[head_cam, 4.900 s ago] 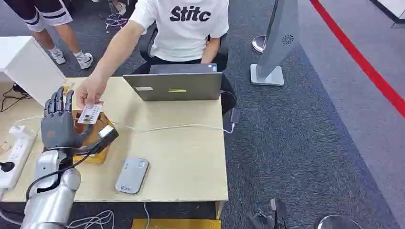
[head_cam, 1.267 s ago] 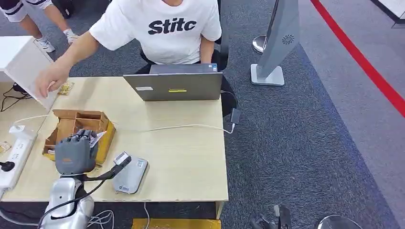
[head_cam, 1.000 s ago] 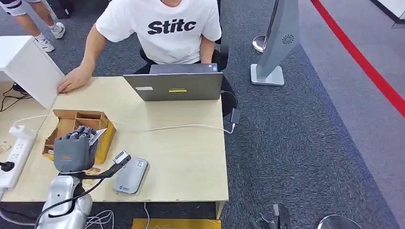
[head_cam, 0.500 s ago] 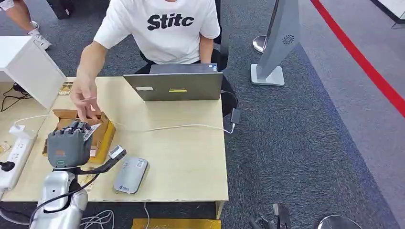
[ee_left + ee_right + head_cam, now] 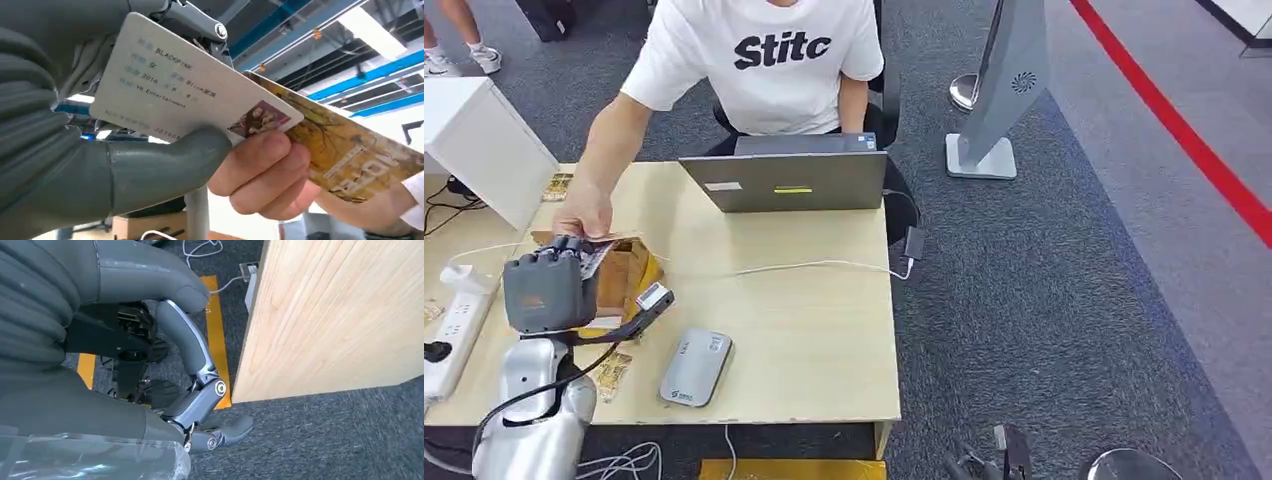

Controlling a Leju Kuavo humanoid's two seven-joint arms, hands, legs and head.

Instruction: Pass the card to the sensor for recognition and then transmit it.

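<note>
Pale wooden table (image 5: 804, 330) bare across its right half, toward 3 o'clock, out to the straight right edge over dark grey carpet (image 5: 1064, 300). Crowded on the left: brown cardboard box (image 5: 629, 280), white power strip (image 5: 449, 325), flat grey card sensor (image 5: 695, 367) near the front edge at 6 o'clock, grey laptop (image 5: 786, 180) at 12 o'clock. White rectangular ID card (image 5: 190, 95) printed with grey text and a small photo at one end; pinched between thumb and fingers of the left robot hand (image 5: 544, 290), raised over the box. Long axis running away from the palm, photo end outermost, gripped there by a person's hand (image 5: 265, 170) together with a yellow patterned card (image 5: 350, 155). Right robot hand (image 5: 150, 390) hanging beside the table's edge, fingers curled in on nothing.
</note>
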